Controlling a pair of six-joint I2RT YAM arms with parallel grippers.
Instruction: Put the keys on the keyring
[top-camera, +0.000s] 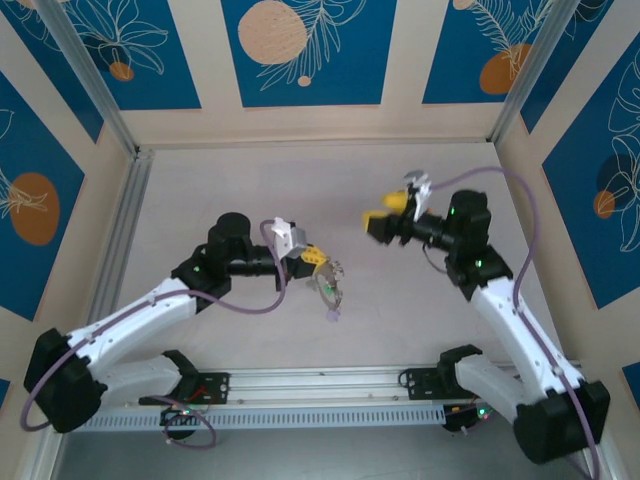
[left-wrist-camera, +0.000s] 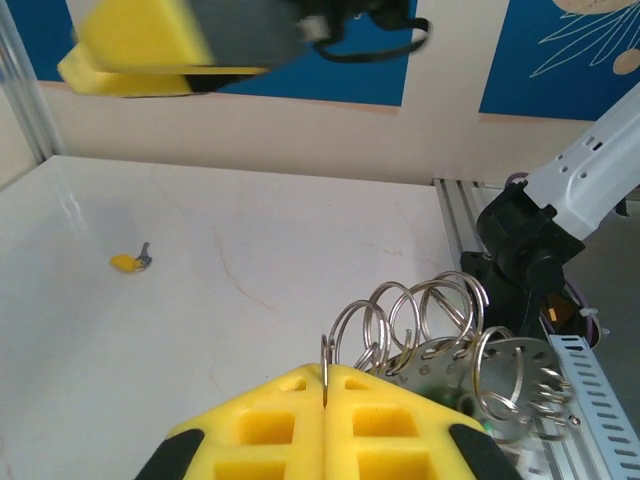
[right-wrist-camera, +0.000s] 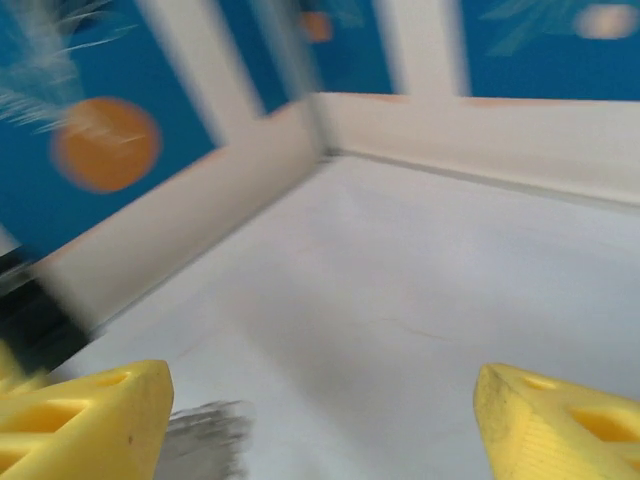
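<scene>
Top view of two white and black robot arms on a pale, matte table (top-camera: 200, 190) walled with blue flower-print panels. The left arm rises from its base at 7 o'clock, elbow bent, forearm running level towards the centre. Its left gripper (top-camera: 317, 258) points to 3 o'clock, with the yellow fingers pressed flat together. The keyring (top-camera: 331, 282) sits at the gripper's tips, on the 5 o'clock side. It is a shiny metal plate with holes and small wire rings along its edge, hanging from the pinched tips. A lilac key (top-camera: 333, 316) lies at 6 o'clock of the ring, close under it; whether it is threaded on cannot be told. In the left wrist view the blocky, ribbed fingers (left-wrist-camera: 270, 425) meet in one seam and clench a single upright strand of the ring. The rest of the ring fans out at 2 o'clock as shiny overlapping round loops along the plate. A tiny yellow-headed key (left-wrist-camera: 130, 262) with a grey shank lies alone on the table at 9 o'clock, well apart from the ring. The right arm climbs from 5 o'clock, wrist bent towards 9 o'clock. The right gripper (top-camera: 387, 212) is raised, released and spread wide, at 2 o'clock of the ring and apart from it. In its own blurred wrist view, the yellow fingertips (right-wrist-camera: 85, 420) stand far apart with bare table between them.
</scene>
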